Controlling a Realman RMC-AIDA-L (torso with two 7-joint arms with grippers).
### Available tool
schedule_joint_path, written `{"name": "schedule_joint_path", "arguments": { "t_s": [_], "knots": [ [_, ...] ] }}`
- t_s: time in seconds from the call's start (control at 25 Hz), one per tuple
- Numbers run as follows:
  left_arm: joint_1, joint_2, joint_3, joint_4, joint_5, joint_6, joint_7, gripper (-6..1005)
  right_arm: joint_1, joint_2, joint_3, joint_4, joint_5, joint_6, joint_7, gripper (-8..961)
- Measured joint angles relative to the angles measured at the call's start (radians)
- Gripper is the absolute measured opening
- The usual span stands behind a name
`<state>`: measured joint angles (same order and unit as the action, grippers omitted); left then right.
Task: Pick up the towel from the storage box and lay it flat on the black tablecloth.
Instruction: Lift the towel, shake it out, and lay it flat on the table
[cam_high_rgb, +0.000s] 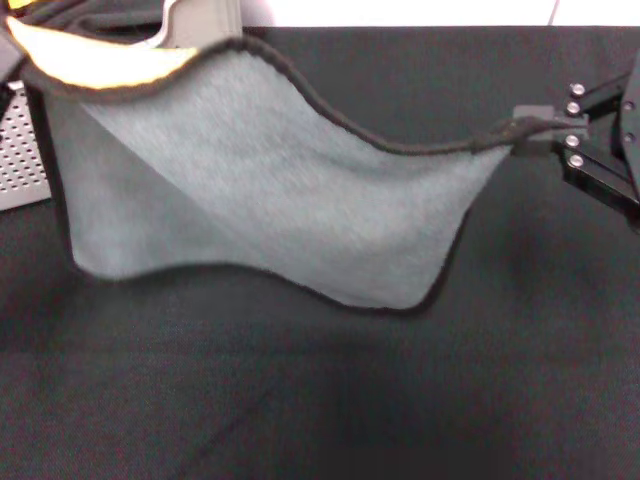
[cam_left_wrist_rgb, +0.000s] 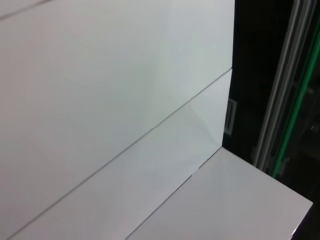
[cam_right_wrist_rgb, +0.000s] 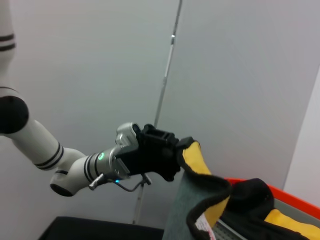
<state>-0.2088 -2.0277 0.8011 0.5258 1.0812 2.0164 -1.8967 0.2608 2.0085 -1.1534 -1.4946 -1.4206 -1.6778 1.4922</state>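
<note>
Held up close to the head camera, the towel (cam_high_rgb: 270, 190) hangs stretched between my two grippers above the black tablecloth (cam_high_rgb: 320, 400), grey side toward me and a yellow fold showing at the left corner. My right gripper (cam_high_rgb: 520, 132) is pinched shut on the right corner; my left gripper (cam_right_wrist_rgb: 175, 157) is clamped on the opposite corner, seen from the right wrist. The storage box (cam_high_rgb: 20, 150) sits just below and beside the left gripper. I judge the main risk is the sagging lower edge touching down first and folding under, or a thin corner pinch slipping if I pull the cloth tauter.
</note>
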Motion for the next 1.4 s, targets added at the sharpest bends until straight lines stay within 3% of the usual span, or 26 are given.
{"name": "schedule_joint_path", "arguments": {
  "t_s": [0.64,1.12,1.4],
  "knots": [
    [0.147,-0.059,0.06,-0.017,0.066,0.017,0.067,12,-0.011,-0.001,0.124,-0.011,0.0,-0.247,0.09,14],
    [0.195,-0.063,0.122,-0.056,0.048,0.024,0.066,12,-0.026,0.0,0.134,0.01,0.005,-0.361,0.091,15],
    [0.196,-0.048,0.254,-0.046,-0.037,0.025,0.075,12,-0.019,0.002,0.141,0.02,0.023,-0.408,0.109,15]
  ]
}}
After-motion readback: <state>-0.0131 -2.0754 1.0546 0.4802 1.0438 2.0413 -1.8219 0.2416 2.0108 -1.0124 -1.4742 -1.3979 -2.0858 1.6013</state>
